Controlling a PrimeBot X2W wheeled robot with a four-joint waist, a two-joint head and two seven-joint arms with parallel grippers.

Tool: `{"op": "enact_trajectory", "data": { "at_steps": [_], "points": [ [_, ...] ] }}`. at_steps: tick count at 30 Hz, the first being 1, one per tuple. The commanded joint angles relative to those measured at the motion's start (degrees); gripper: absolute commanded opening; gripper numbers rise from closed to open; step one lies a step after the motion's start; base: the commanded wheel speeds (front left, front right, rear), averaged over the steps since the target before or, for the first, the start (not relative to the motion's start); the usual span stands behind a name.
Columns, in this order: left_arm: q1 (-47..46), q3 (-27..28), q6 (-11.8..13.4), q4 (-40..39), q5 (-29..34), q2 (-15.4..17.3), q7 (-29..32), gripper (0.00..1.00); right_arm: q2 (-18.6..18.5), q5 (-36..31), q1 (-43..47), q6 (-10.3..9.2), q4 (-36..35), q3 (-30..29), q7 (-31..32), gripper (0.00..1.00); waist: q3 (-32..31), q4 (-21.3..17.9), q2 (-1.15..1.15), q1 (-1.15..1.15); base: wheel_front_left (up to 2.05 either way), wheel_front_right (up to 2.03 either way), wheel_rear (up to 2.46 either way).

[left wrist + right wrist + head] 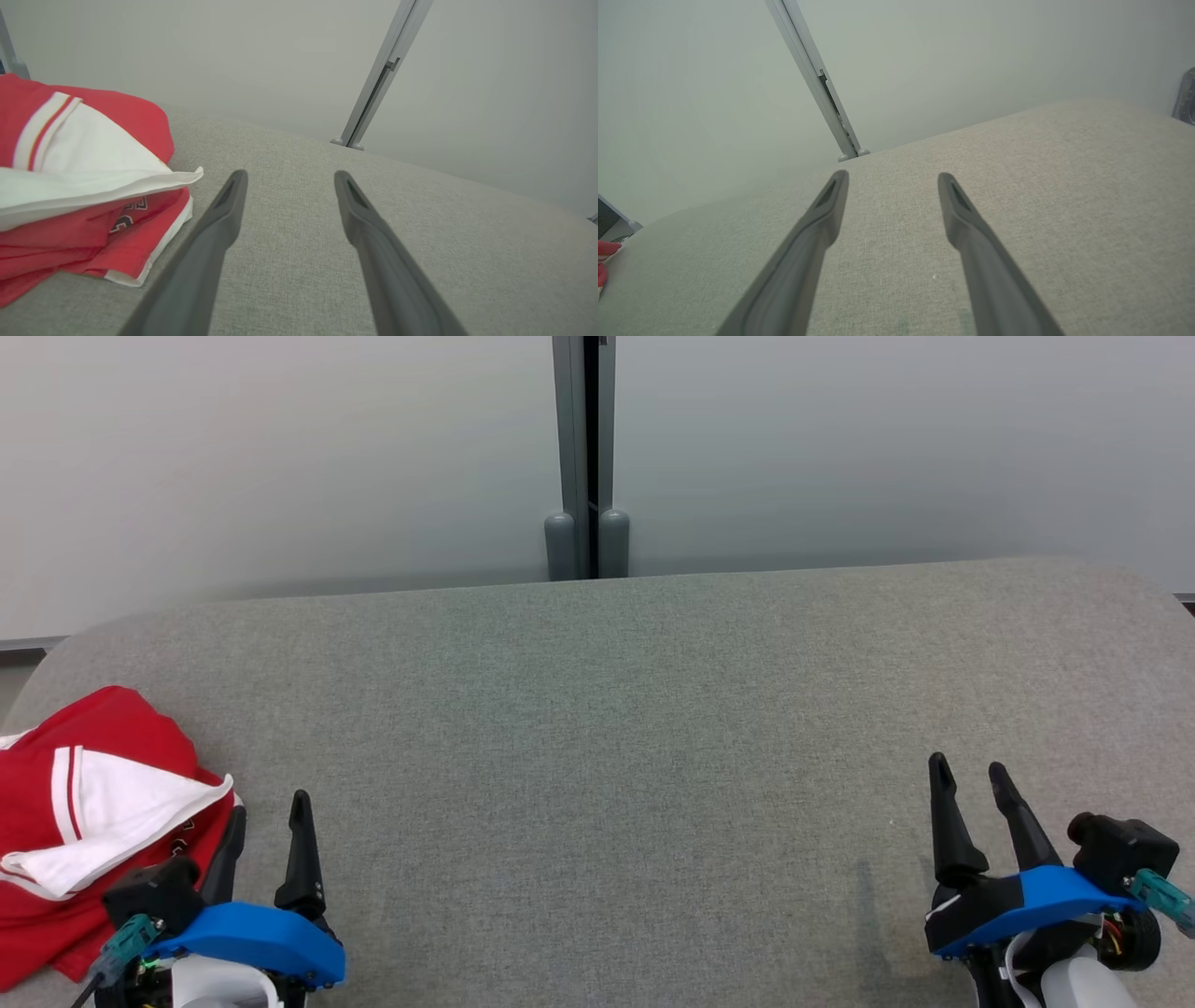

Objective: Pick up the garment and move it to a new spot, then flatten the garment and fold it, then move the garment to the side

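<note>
1. Crumpled red and white fabric garment (93,803) is lying at the near left corner of the grey cloth-covered table (597,709).
2. Left gripper (269,805) is hovering just beside the garment's right edge, jaws spread wide, grasping nothing.
3. Right gripper (967,765) is sitting well apart at near right, jaws spread, empty.
4. Grey metal post (586,457) is standing behind the table's far edge.

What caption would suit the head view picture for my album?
Red-and-white garment lies heaped at the left of the grey surface, beside the open left hand; the open right hand waits opposite.
</note>
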Motion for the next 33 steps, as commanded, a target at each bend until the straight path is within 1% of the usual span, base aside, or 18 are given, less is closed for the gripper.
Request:
{"op": "enact_trajectory", "data": {
  "at_steps": [1,8,23,33],
  "points": [
    [-1.1,0.2,-0.4,0.0,1.2,0.3,-0.6,1.0,-0.5,-1.4,-1.1,0.08,-0.1,-0.2,-0.5,1.0,0.0,0.0,0.0,0.0,0.0,0.0,0.0],
    [-1.0,0.7,-0.5,0.6,4.4,-0.1,-1.4,1.0,-0.5,-4.8,-1.1,0.09,0.1,-0.4,-1.4,1.0,0.0,-0.1,0.0,0.0,0.0,0.0,0.0],
    [-1.5,0.7,-0.5,2.1,10.9,0.3,-3.2,1.0,-0.5,-12.6,-1.4,0.12,1.3,-1.1,-3.2,1.0,0.0,-0.2,0.0,0.0,0.0,0.0,0.0],
    [-1.7,2.6,-0.6,3.4,15.1,-0.1,-4.3,1.0,-0.5,-17.4,-1.5,0.13,2.2,-2.3,-4.3,1.0,-0.2,-0.3,0.0,0.0,0.0,0.0,0.0]
  ]
}}
